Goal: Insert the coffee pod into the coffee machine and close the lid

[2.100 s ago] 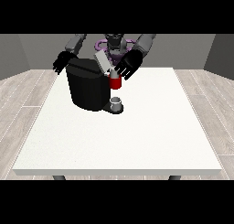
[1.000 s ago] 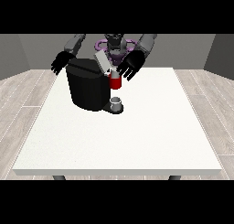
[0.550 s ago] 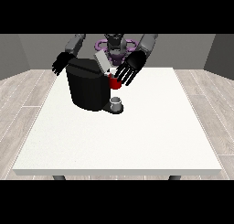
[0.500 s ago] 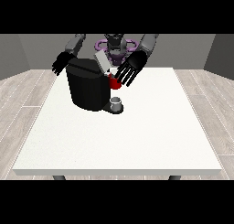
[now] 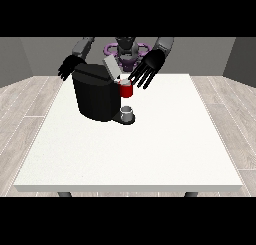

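Observation:
A black coffee machine (image 5: pixel 95 96) stands at the table's back left. Its grey lid (image 5: pixel 111 68) is tilted up and open. The red pod holder (image 5: pixel 126 89) juts from the machine's front, with a small grey cup (image 5: pixel 127 112) on the base below it. The hand at the view's right (image 5: pixel 146 68) hovers just above and behind the red part, fingers spread and pointing down, holding nothing that I can see. The hand at the view's left (image 5: pixel 69 67) is behind the machine's far corner, fingers spread. No loose coffee pod shows.
The white table (image 5: pixel 150 144) stretches out in front and to the right of the machine. The robot's torso (image 5: pixel 127 51) stands behind the table's back edge.
The hand at the view's right has lifted and shifted slightly away from the red pod holder, towards the back right. The lid stays up. The other hand has barely moved.

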### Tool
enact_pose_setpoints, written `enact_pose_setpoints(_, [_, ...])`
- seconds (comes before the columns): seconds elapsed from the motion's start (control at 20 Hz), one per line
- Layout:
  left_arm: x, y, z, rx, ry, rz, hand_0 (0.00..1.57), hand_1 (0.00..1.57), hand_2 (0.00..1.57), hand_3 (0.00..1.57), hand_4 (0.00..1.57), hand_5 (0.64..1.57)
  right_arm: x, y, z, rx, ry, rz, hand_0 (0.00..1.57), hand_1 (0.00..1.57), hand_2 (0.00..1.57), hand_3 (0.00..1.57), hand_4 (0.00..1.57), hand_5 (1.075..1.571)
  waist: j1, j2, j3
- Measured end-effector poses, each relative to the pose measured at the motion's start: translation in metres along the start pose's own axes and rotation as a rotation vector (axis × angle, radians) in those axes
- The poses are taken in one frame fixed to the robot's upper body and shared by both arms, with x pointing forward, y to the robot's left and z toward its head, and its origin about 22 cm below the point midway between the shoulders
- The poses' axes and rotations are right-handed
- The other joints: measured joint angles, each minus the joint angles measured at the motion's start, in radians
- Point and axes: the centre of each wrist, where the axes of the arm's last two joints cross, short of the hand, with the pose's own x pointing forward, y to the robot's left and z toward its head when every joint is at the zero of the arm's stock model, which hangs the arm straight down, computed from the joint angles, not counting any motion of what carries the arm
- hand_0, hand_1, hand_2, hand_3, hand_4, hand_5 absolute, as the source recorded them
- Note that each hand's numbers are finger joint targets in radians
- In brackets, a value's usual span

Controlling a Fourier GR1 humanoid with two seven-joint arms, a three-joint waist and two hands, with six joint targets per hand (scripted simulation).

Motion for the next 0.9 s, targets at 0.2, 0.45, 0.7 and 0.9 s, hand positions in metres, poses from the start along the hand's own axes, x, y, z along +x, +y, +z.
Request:
enact_pose_setpoints(0.2, [0.003, -0.008, -0.001, -0.014, 0.001, 0.005, 0.0, 0.0, 0.0, 0.0, 0.0, 1.571, -0.007, -0.003, 0.004, -0.008, 0.014, -0.006, 0.0, 0.0, 0.0, 0.0, 0.41, 1.571, 0.019, -0.033, -0.0001])
enact_pose_setpoints(0.45, [-0.003, -0.036, 0.003, -0.049, 0.01, 0.091, 0.0, 0.0, 0.0, 0.0, 0.0, 1.571, -0.016, -0.012, 0.013, -0.027, 0.053, -0.011, 0.0, 0.0, 0.0, 0.0, 0.42, 1.571, 0.047, -0.097, -0.0004])
enact_pose_setpoints(0.7, [-0.018, -0.075, 0.012, -0.027, 0.025, 0.381, 0.0, 0.0, 0.0, 0.0, 0.26, 1.571, -0.031, -0.029, 0.028, -0.065, 0.099, -0.013, 0.0, 0.0, 0.0, 0.0, 0.49, 1.571, 0.101, -0.194, -0.0011])
enact_pose_setpoints(0.9, [-0.035, -0.126, 0.03, -0.03, 0.046, 0.63, 0.0, 0.0, 0.0, 0.0, 0.0, 1.571, -0.04, -0.042, 0.043, -0.074, 0.136, 0.02, 0.0, 0.0, 0.0, 0.0, 0.37, 1.571, 0.153, -0.285, -0.0015])
